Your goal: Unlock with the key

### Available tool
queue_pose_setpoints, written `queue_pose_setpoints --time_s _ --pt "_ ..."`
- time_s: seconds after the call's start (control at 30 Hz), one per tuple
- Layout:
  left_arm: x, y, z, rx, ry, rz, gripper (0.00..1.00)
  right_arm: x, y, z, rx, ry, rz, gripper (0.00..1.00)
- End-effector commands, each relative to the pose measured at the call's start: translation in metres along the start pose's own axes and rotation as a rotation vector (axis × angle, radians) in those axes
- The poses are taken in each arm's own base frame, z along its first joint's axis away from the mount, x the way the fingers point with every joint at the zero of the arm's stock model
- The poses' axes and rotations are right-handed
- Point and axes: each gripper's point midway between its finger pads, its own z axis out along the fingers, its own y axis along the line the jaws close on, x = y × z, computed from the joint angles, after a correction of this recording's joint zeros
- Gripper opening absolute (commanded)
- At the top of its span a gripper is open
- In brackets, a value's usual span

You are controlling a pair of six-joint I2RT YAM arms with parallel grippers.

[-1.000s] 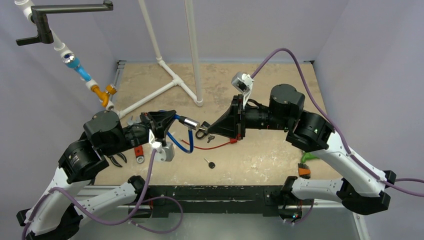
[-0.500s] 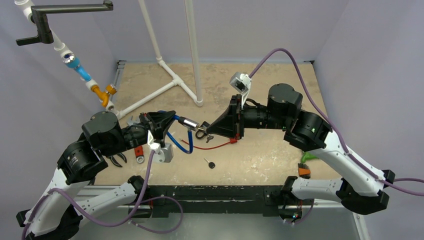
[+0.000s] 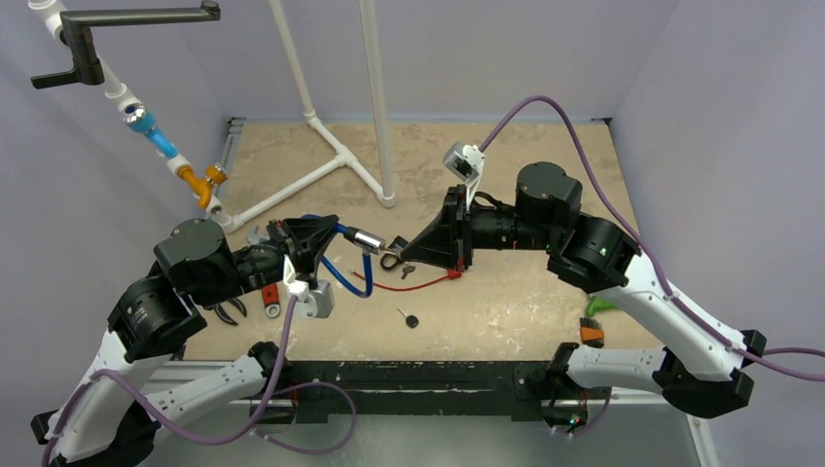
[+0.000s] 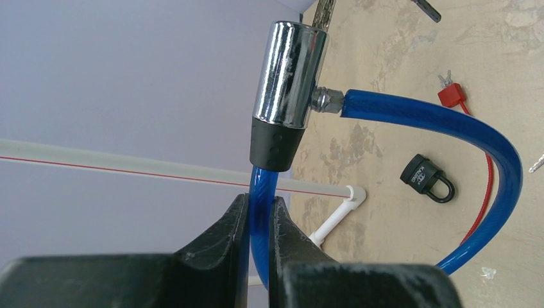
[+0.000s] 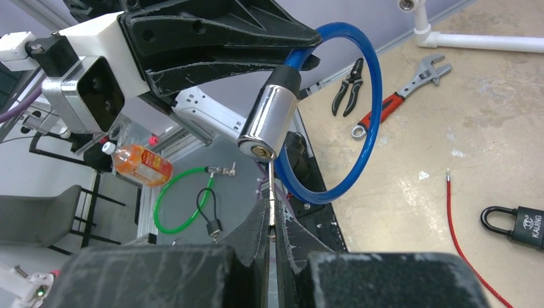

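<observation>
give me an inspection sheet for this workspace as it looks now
surface: tan table, worn and stained
job's things: blue cable lock held up off the table; key tip at its chrome end, inserted or not unclear
clutter: padlock, loose key, red wire, pliers, wrench
grippers: left gripper shut on the cable lock's blue cable; right gripper shut on the key
cables: purple cables loop off both wrists
surroundings: white pipe frame at the back, lavender walls
</observation>
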Motion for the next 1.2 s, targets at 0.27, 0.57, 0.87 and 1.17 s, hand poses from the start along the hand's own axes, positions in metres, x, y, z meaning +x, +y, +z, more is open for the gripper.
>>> queue_pose_setpoints --time_s 0.27,0.57,0.87,1.17 --pt "-0.016 0.017 -0.005 -0.062 -0.066 0.055 0.00 -0.012 0.011 -0.006 -0.059 -0.045 -0.024 0.00" --pt "-0.012 0.017 -0.004 -0.064 -0.050 0.062 0.00 -0.006 0.021 -0.011 -0.111 -0.022 -0.029 0.00" --pt "-0.013 0.017 -0.005 -0.066 -0.054 0.066 0.00 -0.010 0.018 -0.009 -0.096 -0.038 -0.030 0.00" --pt "-0.013 0.017 -0.005 -0.063 -0.053 0.069 0.00 -0.014 0.020 -0.005 -0.115 -0.046 -0.028 0.00"
